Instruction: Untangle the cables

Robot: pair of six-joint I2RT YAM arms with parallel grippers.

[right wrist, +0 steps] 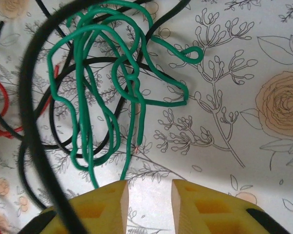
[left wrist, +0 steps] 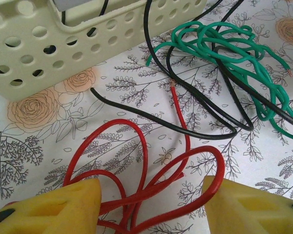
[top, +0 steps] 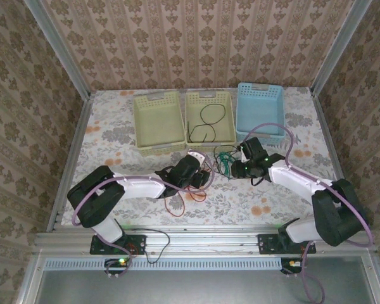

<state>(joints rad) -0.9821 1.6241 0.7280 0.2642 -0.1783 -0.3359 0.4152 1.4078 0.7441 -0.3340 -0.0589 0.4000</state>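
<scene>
Overhead, cables (top: pixel 223 159) blur, left gripper (left wrist: pixel 151 195) wide astride red loops (left wrist: pixel 121 121), right gripper (right wrist: pixel 149 195) narrowly parted, perhaps brushing green strand (right wrist: pixel 139 112)

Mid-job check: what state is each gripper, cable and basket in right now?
Left gripper: open, red cable between its fingers.
Right gripper: open, at the green cable's edge.
Red cable: loose loops on the table, unclamped.
Green cable: bunched, black cable threaded through it.
Black cable: on the table, tangled with green.
Middle basket: holds a black strand.
</scene>
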